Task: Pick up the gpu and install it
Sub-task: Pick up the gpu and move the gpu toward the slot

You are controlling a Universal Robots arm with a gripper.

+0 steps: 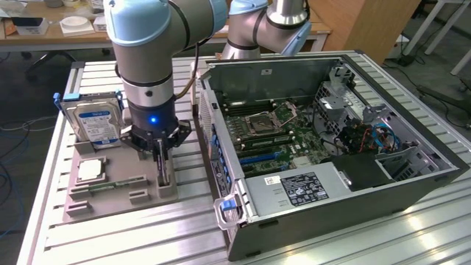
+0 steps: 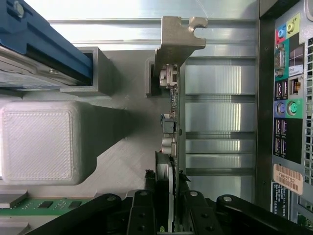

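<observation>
Exterior view, slatted table [image 1: 147, 237], open computer case [image 1: 346, 218] with unreadable white power-supply label, grey parts tray [image 1: 118, 201] beside it, hard drive [image 1: 96, 124] with blue label, gpu [image 2: 172, 122] on edge in tray slot, gripper [image 1: 162, 171] pinching its upper edge, wrist view, "Pro" legible on rear panel [image 2: 286, 98].

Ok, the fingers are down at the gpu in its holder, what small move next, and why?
Probably a slow, straight lift. The fingers look closed on the gpu at its upper edge, and the card stands upright in its slot in the grey holder, so it should clear that slot before moving sideways.
</observation>
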